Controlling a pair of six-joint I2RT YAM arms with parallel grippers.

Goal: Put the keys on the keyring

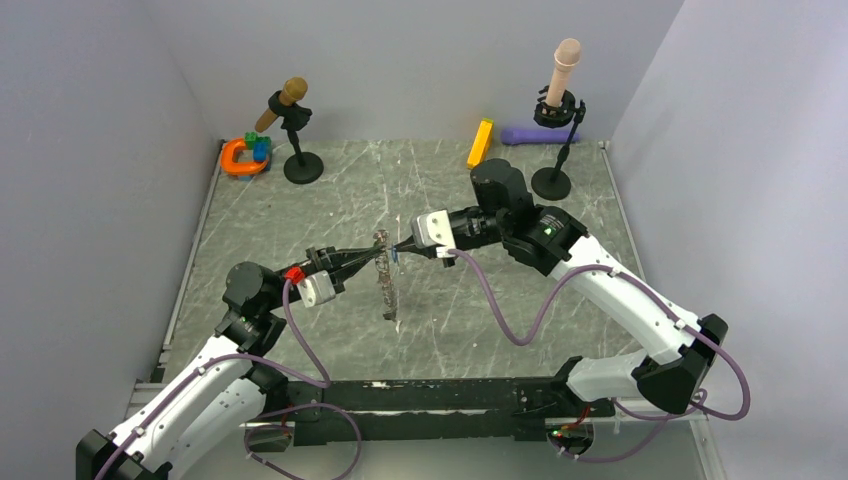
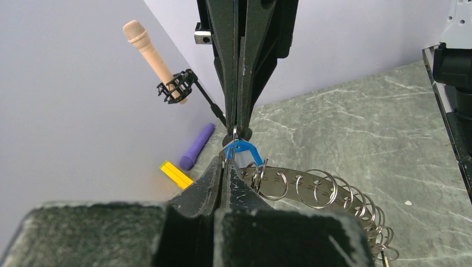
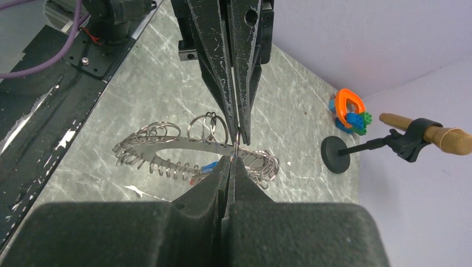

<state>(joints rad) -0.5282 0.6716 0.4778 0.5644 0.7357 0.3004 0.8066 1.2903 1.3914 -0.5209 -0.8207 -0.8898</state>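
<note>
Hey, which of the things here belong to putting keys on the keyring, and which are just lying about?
For the job:
the keyring
the blue key

Lying about:
orange toy
yellow block
purple stick
brown microphone
beige microphone

White-shelled arms [image 1: 620, 290] with black joints, tapered black jaws, purple cables [image 1: 519, 342] and one red wrist band [image 1: 294, 273].

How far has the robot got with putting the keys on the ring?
Done: nothing I can confirm; no key clearly hangs from the wide grey metal ring fringed with small loops. In hand: the left arm's fingers and the right arm's fingers, both shut, meet at its rim, a tiny blue-headed key between them. Left: threading that key, then any others.
</note>
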